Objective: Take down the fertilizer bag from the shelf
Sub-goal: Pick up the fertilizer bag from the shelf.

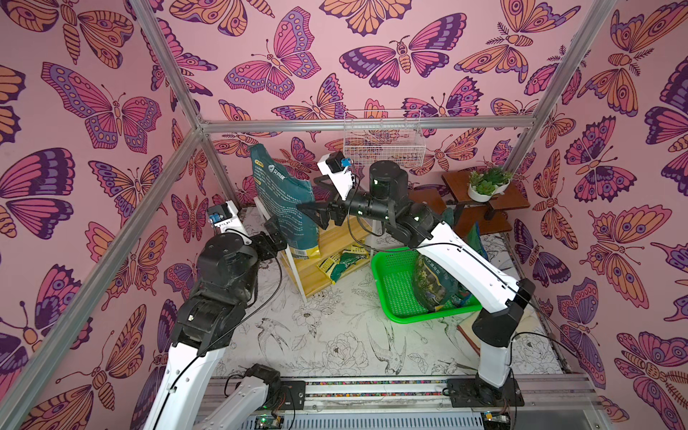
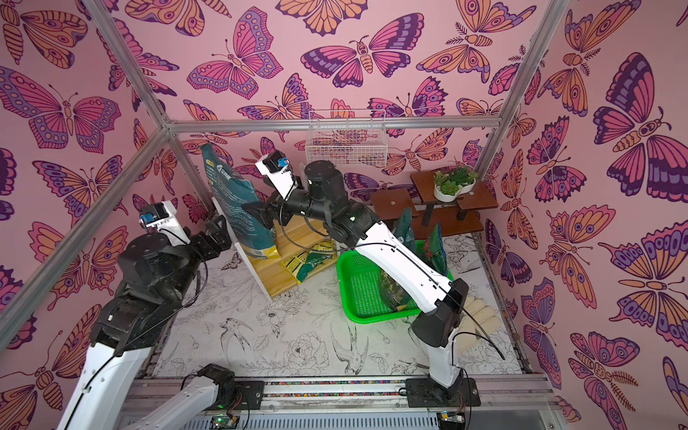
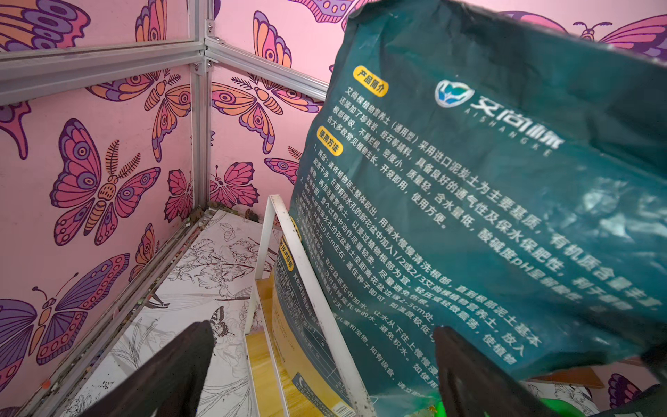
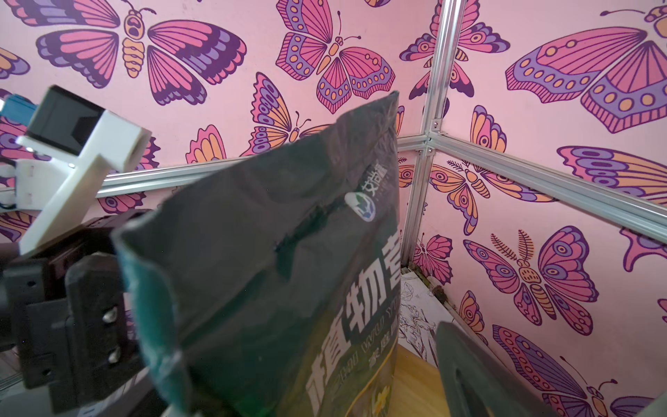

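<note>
Fertilizer bag, dark teal, white-printed, stands on shelf, left and right jaws apart.

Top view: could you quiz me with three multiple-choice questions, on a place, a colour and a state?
1. The tall fertilizer bag stands: A on the shelf; B in the wire basket; C on the plant stand.
2. The plastic basket is: A red; B green; C blue.
3. The left gripper is: A shut; B out of sight; C open.

A: its base rests on the shelf's board.
B: its mesh is bright green.
C: the left wrist view shows it spread wide.
</note>
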